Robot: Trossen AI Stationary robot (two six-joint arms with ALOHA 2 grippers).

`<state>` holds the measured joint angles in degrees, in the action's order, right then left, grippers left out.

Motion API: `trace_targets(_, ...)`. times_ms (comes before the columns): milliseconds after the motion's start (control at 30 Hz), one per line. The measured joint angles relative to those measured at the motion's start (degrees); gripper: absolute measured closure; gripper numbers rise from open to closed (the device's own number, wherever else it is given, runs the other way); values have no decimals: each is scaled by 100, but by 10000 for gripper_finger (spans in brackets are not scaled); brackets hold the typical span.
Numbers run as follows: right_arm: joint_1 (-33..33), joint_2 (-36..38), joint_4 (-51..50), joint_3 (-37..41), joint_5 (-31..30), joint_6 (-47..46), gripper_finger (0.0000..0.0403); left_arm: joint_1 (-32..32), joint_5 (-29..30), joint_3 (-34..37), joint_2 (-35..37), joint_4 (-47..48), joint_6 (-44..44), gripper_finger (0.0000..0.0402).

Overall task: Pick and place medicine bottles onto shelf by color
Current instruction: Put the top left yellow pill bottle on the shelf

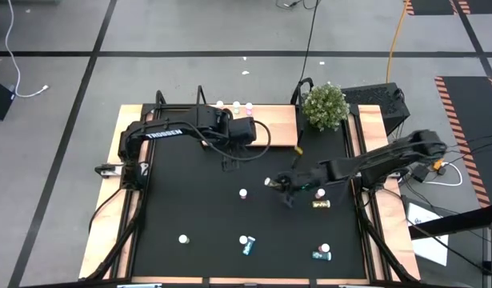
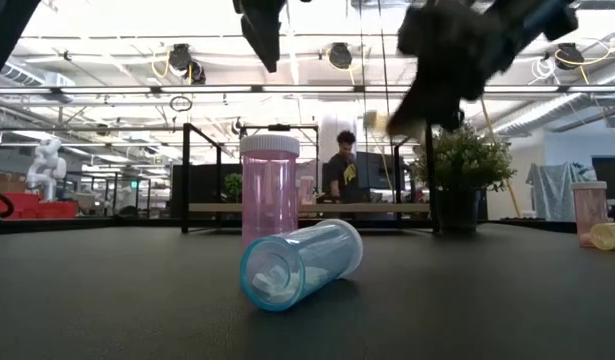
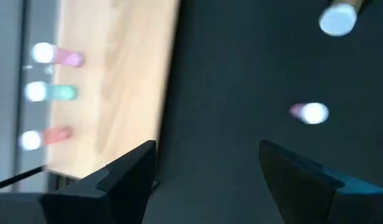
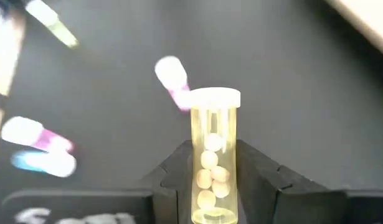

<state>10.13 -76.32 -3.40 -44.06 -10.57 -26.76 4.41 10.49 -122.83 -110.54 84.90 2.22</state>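
My right gripper (image 1: 276,183) hangs over the middle of the black mat, shut on a yellow medicine bottle (image 4: 213,158) with a white cap. My left gripper (image 3: 207,165) hovers open above the mat beside the near edge of the light-wood shelf (image 1: 271,122), with nothing between its fingers. Three bottles stand in a row near the shelf's far edge: pink (image 3: 59,57), teal (image 3: 53,92) and a reddish-pink one (image 3: 47,137). On the mat a pink bottle (image 2: 269,190) stands upright and a teal one (image 2: 299,263) lies on its side. My right gripper pinches the yellow bottle's clear body (image 4: 211,186) between its two fingers. The bottle lies along the fingers, and its white cap (image 4: 215,98) sticks out past the fingertips. The fingers slant down from the table's right side. The bottle is lifted clear of the mat.
A potted plant (image 1: 326,106) stands at the shelf's right end. More bottles are scattered on the mat: a yellow one (image 1: 320,205) lying by my right arm, a lone one (image 1: 182,238) near left, and a teal one (image 1: 322,254) near right.
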Motion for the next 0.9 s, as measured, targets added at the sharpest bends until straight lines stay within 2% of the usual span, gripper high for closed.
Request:
trace_targets(167, -20, 975, 1456, 543, -14, 896, 308, -35, -576, 0, 0, -525, -19, 117)
trace_targets(300, -112, 1455, 2523, 1047, -16, 1280, 308, -66, -1125, -55, 60, -1168, -54, 117)
trace_targets(433, -133, 1653, 2889, 1212, -15, 1626, 308, -149, -1518, -87, 135, -1891, -261, 117)
trace_targets(700, -149, 1653, 3587, 1210, -13, 2036, 308, -452, -1555, -70, 180, -3052, -1111, 117)
trace_targets(900, -149, 1652, 3969, 1208, -13, 2126, 308, -567, -1562, -70, 175, -3546, -1414, 117)
